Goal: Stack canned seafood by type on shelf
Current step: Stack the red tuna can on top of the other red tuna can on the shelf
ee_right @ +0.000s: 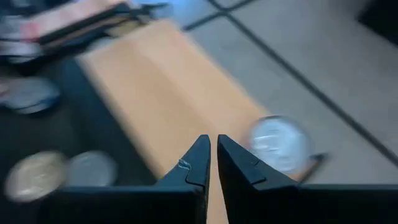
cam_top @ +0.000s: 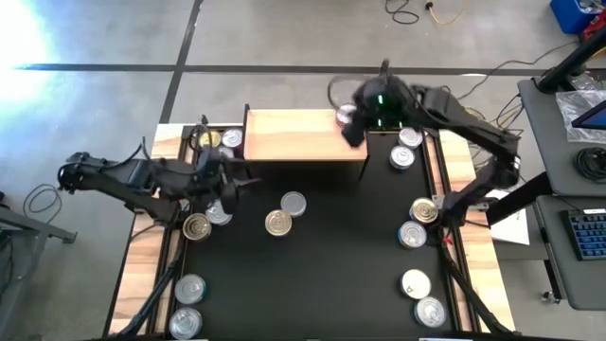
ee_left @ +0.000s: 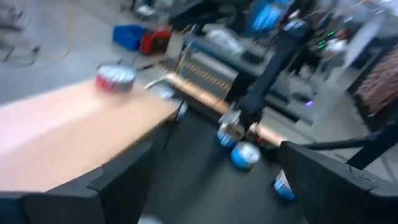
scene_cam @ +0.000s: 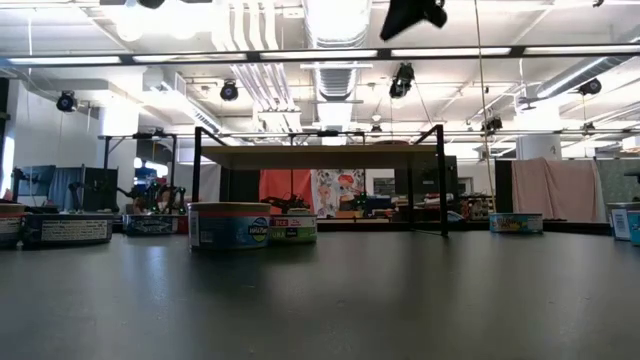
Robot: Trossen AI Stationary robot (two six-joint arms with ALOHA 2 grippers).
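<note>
The shelf (cam_top: pixel 303 134) is a light-wood board on black legs at the far middle of the black mat. One silver-lidded, red-sided can (cam_top: pixel 346 116) (ee_right: pixel 280 144) (ee_left: pixel 115 78) sits on its far right corner. My right gripper (cam_top: pixel 357 131) (ee_right: pixel 213 155) hovers shut above the shelf's right end, just beside that can, holding nothing. My left gripper (cam_top: pixel 227 194) (ee_left: pixel 224 186) stands open and empty above the mat, off the shelf's near left corner. Other cans lie loose on the mat, among them a silver one (cam_top: pixel 294 202) and a gold one (cam_top: pixel 277 223).
Two cans (cam_top: pixel 197 225) lie under my left gripper, and three more (cam_top: pixel 230 139) lie left of the shelf. Several cans (cam_top: pixel 413 234) line the mat's right side, and two (cam_top: pixel 189 287) sit at the near left. In the low view cans (scene_cam: pixel 228 225) stand before the shelf.
</note>
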